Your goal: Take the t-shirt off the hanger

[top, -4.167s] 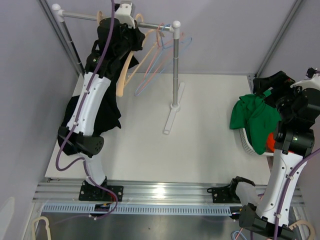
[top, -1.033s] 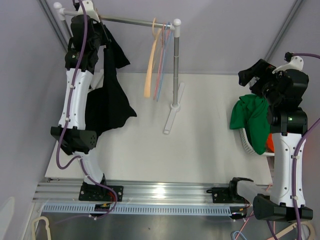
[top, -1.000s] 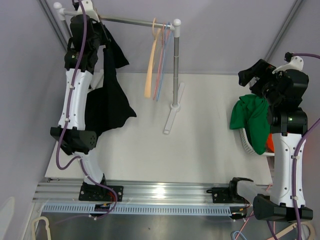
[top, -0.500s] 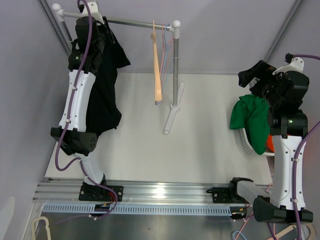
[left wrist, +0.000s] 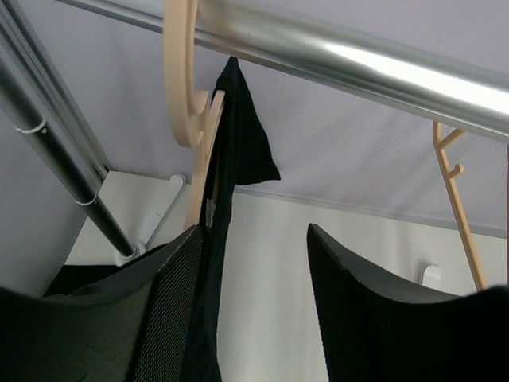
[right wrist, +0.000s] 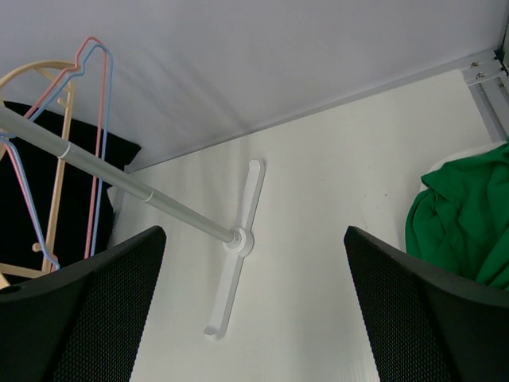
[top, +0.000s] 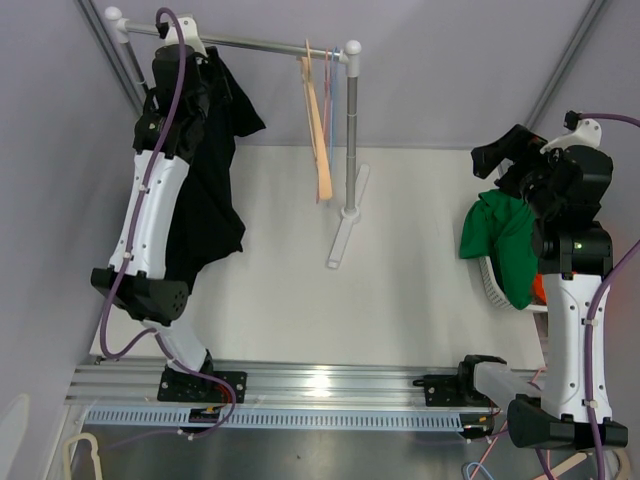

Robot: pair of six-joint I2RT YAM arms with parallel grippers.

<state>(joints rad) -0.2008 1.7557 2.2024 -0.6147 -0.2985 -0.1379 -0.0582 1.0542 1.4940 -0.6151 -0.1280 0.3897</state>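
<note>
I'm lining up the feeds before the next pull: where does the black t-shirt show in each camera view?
Top external: the black t-shirt hangs at upper left, below the metal rail.
Left wrist: a narrow dark strip left of centre, draped from the tan hanger.
Right wrist: a dark patch at the far left edge.
Shared landmark: the metal rail, visible in all three.

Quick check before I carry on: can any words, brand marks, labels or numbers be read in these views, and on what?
None: no view shows readable text. The black t-shirt, the beige plastic hanger, the silver metal rail and the green cloth all show plain surfaces, with no print, label or number visible.
</note>
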